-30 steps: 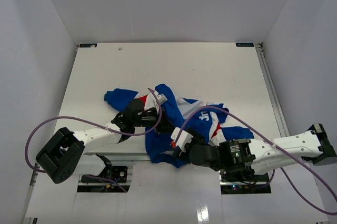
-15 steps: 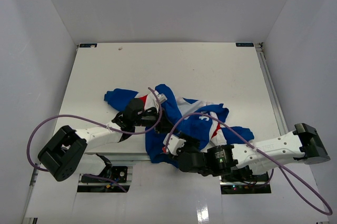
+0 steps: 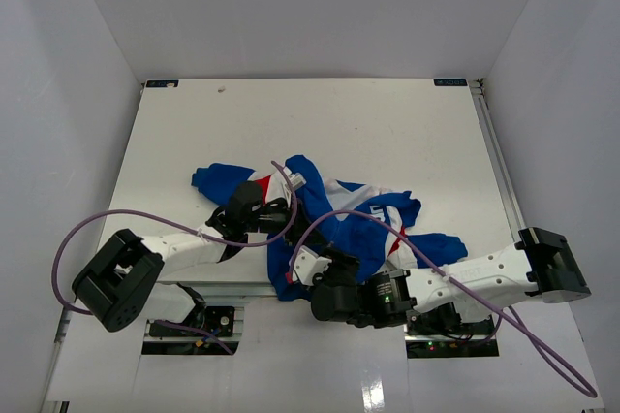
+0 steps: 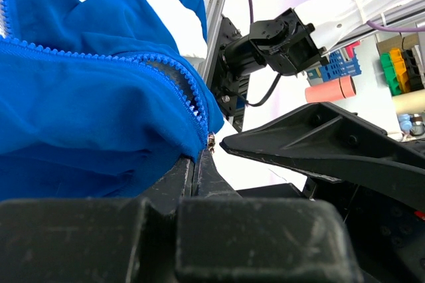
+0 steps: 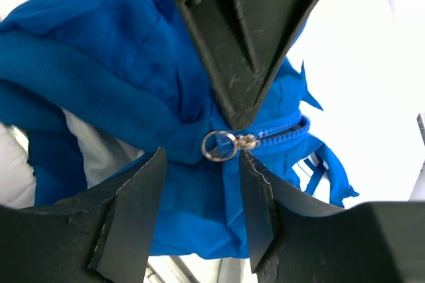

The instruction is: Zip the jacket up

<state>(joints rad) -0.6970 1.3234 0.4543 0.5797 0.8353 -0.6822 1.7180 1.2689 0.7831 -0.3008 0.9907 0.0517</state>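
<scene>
Jaws of the right gripper (image 5: 201, 158) stand apart, one finger on each side of the zip slider (image 5: 247, 142). Its round pull ring (image 5: 217, 145) hangs in the gap between them and seems to touch neither. The left gripper (image 4: 197, 165) is clenched on the hem of the jacket (image 3: 344, 224), just beside the slider. In the right wrist view its dark finger appears just above the slider.

Compared with one second ago, the right arm has swung along the near hem of the jacket toward the slider. Its jaws have become narrower, though they are not closed. The left gripper has not moved and keeps its grip. The jacket also lies as before, crumpled on the table (image 3: 339, 112). It spreads from the slider toward the far side, with a sleeve out to each side.

For the task, this probably means that the approach is finished and the grasp of the pull is in progress. The slider sits at the hem end, and in the left wrist view the zip teeth (image 4: 189, 94) beyond it seem unjoined, so the zip looks almost fully open. The hem is already anchored. Once the ring is pinched, the pull along the teeth can begin. The ring is small and loose, so it may slip out as the jaws meet.
</scene>
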